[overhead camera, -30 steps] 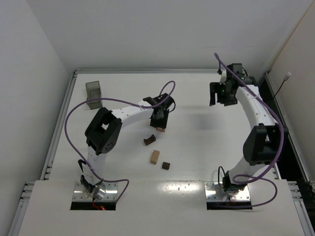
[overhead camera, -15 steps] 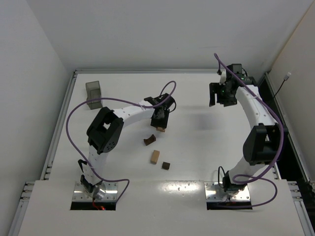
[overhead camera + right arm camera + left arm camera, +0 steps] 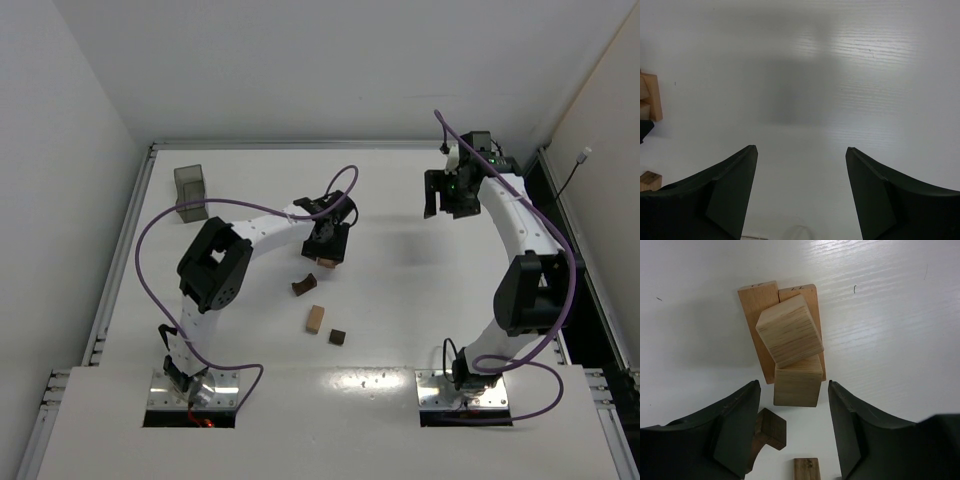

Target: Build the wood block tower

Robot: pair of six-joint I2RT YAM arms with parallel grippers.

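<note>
Okay, the wood block tower [image 3: 790,335] sits about mid-bench, slightly nearer the left edge. It is two tan bars lying flat side by side, a tan cube on them, and a second tan cube on top, twisted off square. We see the left fingers [image 3: 735,430] on either side of the stack, parted, with a gap on each side, gripping nothing. Loose pieces lie toward the near edge, all apart from each other: a dark brown arch [image 3: 303,286] near the tower, a tan block [image 3: 316,319] and a small dark cube [image 3: 337,337]. The right fingers [image 3: 730,195] hang wide apart over bare bench [image 3: 850,60] toward the far right corner, holding nothing. A grey bin [image 3: 190,185] stands upright by the far left corner.
</note>
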